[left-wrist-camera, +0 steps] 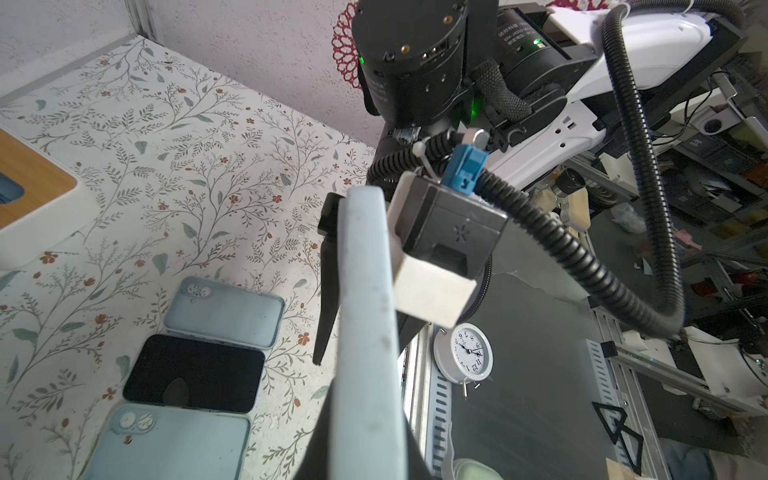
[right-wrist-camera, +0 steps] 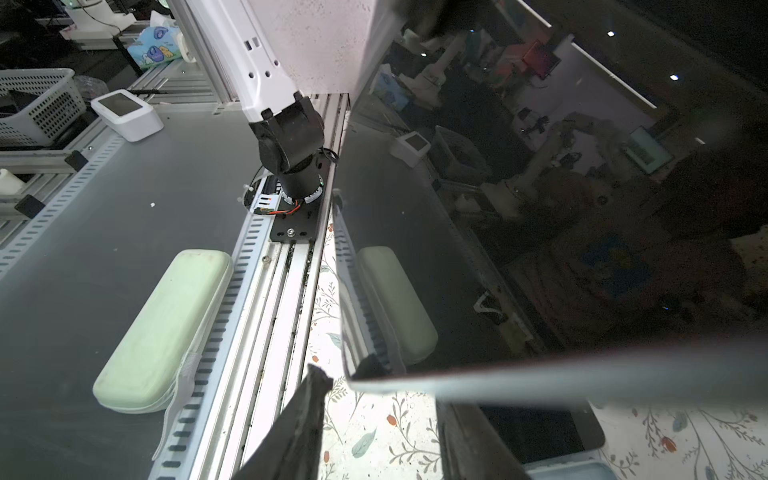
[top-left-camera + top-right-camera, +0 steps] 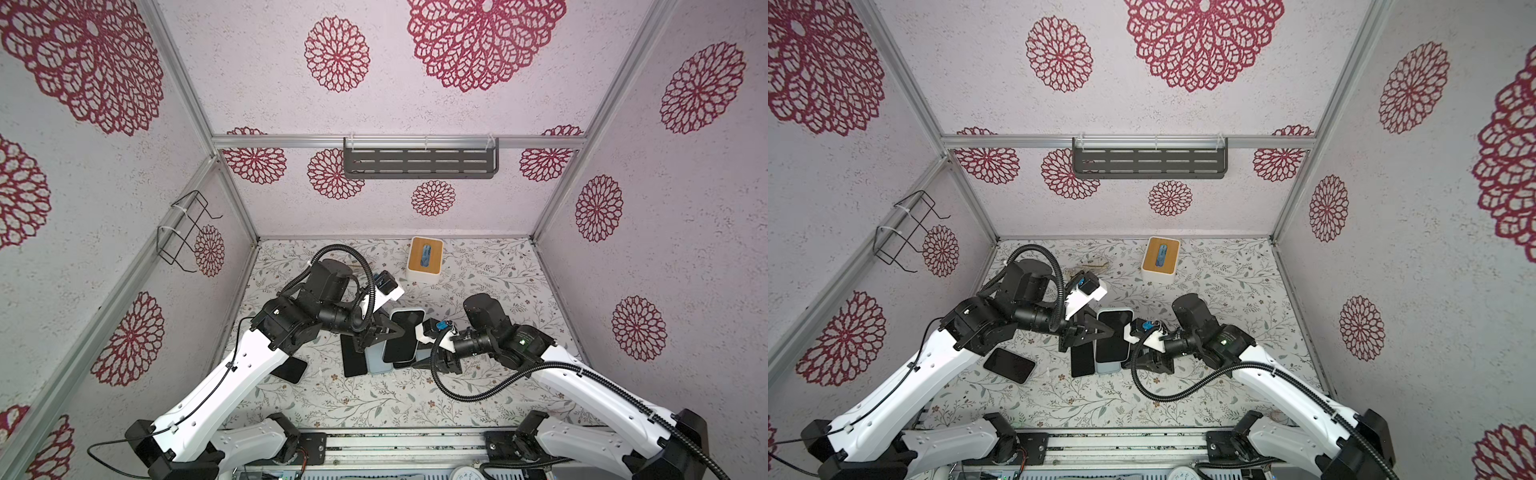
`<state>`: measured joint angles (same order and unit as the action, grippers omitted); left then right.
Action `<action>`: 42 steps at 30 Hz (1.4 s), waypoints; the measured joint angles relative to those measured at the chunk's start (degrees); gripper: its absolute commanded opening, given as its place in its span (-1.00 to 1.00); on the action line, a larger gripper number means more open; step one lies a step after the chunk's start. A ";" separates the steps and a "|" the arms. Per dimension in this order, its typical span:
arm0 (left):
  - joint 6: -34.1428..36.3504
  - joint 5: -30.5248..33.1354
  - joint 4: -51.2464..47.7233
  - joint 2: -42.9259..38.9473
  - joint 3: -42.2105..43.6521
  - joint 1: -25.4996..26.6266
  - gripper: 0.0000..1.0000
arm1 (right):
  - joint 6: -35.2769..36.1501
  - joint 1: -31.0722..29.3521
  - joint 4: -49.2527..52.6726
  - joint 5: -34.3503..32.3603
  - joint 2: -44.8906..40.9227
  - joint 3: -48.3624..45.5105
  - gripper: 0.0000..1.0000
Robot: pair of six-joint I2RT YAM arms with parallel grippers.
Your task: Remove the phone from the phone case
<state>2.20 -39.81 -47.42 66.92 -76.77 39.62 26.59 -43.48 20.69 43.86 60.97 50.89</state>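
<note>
Item under task: 1 phone (image 3: 402,343) seated in a pale blue phone case (image 1: 365,332), the rim framing the dark screen on every side that shows. The assembly is held clear of the table (image 3: 374,399), above a loose row of 2 empty blue cases (image 1: 226,311) and a bare black handset (image 1: 193,374). The left gripper (image 3: 400,331) is clamped tight on one long edge of the case and carries the whole weight. The right gripper (image 3: 417,364) stands at the opposite lower corner with its jaws part-way apart, 1 finger on each face of the assembly. The right wrist view shows a gap between the nearer finger and the rim, so no firm grip is confirmed there. Assessment: the step in hand is the second hand's engagement, and extraction proper has not begun. The next move calls for the right jaws to gain purchase on the rim at that corner and peel it back off the phone's edge while the left holds steady. Concern: the left pinch appears to span case and phone together, which may lock the phone in. A grip on the case alone would serve better.
</note>
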 measured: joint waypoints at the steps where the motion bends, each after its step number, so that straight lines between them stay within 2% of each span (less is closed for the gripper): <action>1: 0.00 0.11 0.20 0.00 0.00 0.00 -1.00 | 0.02 -0.02 0.04 0.00 0.11 0.09 -0.18; 15: 0.22 0.20 2.10 0.13 1.11 0.33 -1.00 | 0.39 -0.22 0.26 -0.09 1.25 1.66 -0.28; 23: 0.57 0.31 2.91 0.15 1.77 0.37 -1.00 | 0.87 -0.24 0.50 0.07 1.62 1.77 -0.60; 28: 1.11 -0.28 2.99 0.26 1.97 0.39 -1.00 | 2.27 -0.22 1.64 1.55 1.97 2.01 -0.87; 35: 1.05 -1.33 3.80 0.24 2.69 0.39 -1.00 | 4.00 -0.17 2.69 2.29 2.10 2.03 -1.00; 42: 1.38 -4.04 4.33 1.27 2.58 -0.22 -1.00 | 5.90 -0.22 2.89 2.10 1.86 2.03 -1.00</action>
<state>3.57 -43.86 -43.09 68.18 -74.19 39.40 32.49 -43.70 23.57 45.95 62.83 52.93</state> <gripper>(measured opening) 0.125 0.148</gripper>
